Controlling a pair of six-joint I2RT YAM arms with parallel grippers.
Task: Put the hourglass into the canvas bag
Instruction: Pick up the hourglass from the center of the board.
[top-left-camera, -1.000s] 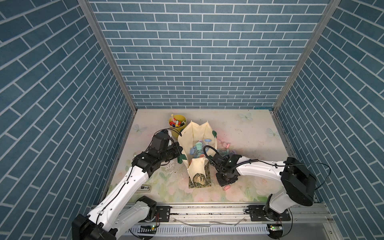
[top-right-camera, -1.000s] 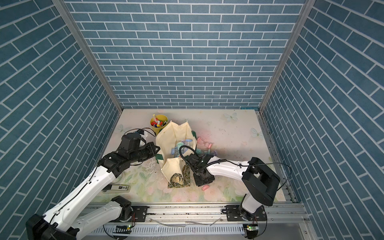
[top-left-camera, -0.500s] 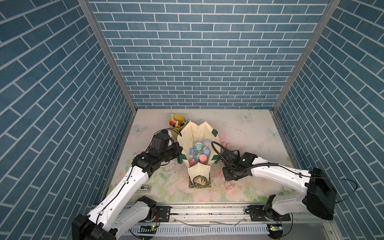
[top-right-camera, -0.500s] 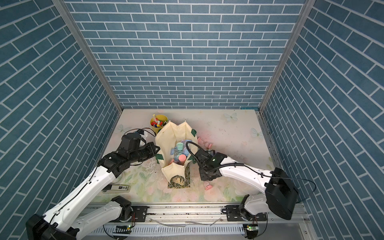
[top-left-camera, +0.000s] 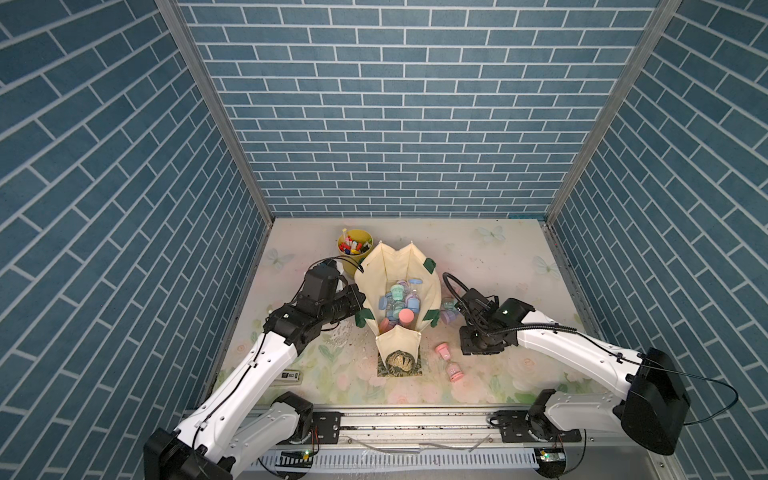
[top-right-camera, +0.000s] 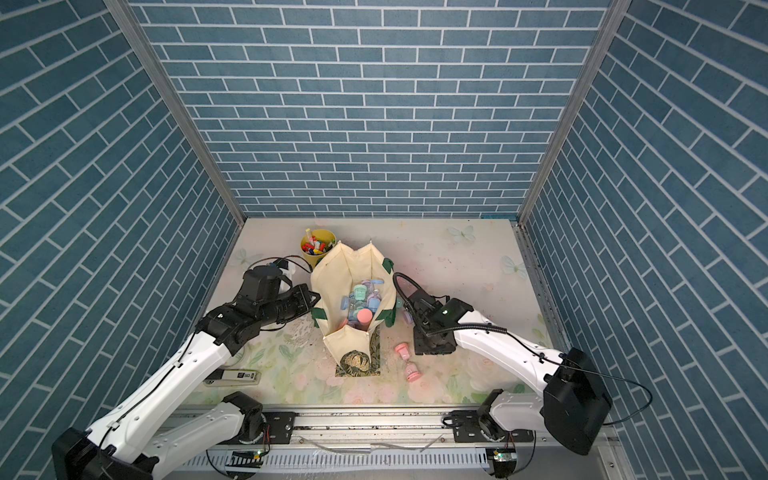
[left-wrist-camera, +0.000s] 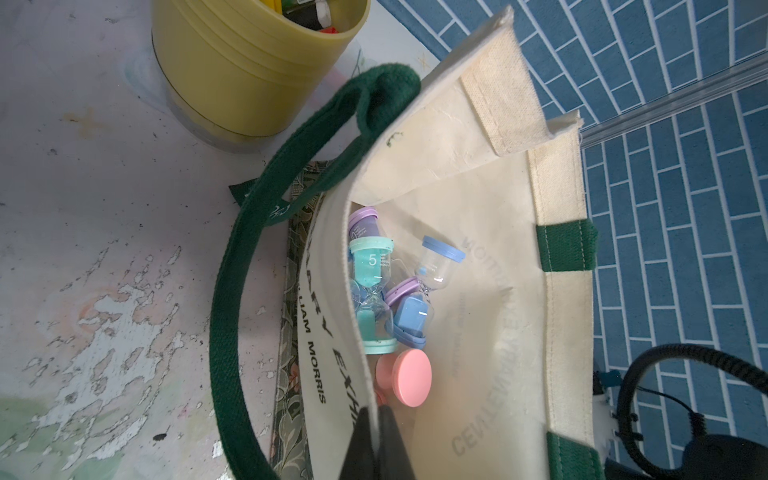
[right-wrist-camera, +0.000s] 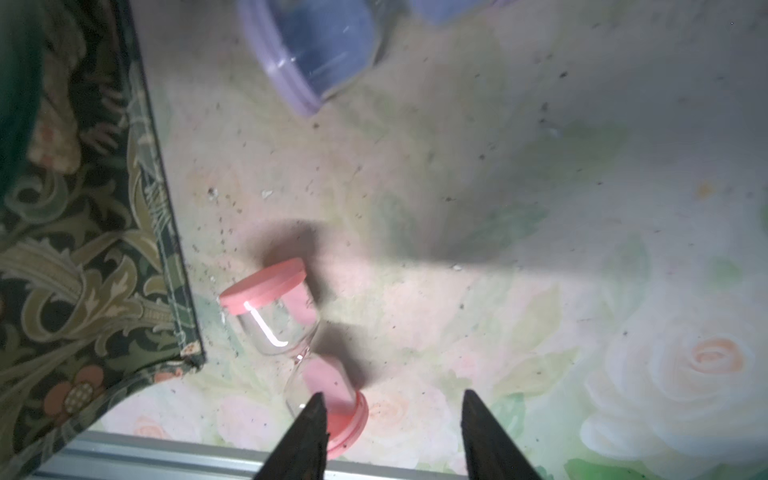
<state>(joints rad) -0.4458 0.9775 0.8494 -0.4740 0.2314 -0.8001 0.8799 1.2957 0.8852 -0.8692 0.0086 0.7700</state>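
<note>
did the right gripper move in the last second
Yes. The right gripper has drawn away from the canvas bag toward the robot's right, now near the pink hourglass.

yel cup (top-left-camera: 350, 268) w/ markers (top-left-camera: 353, 245): just beyond L gripper (top-left-camera: 360, 313) | flat white device (top-left-camera: 286, 376): well in front of it, nr front rail (top-left-camera: 415, 417)

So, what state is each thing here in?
Cream canvas bag, upright, mouth open, hourglasses inside.
Pink-capped glass hourglass, lying on table, outside bag.
Purple-capped hourglass, lying on table, outside bag.
Yellow plastic cup, upright, holding markers.
Left gripper, shut on bag rim.
Right gripper, open, empty.
</note>
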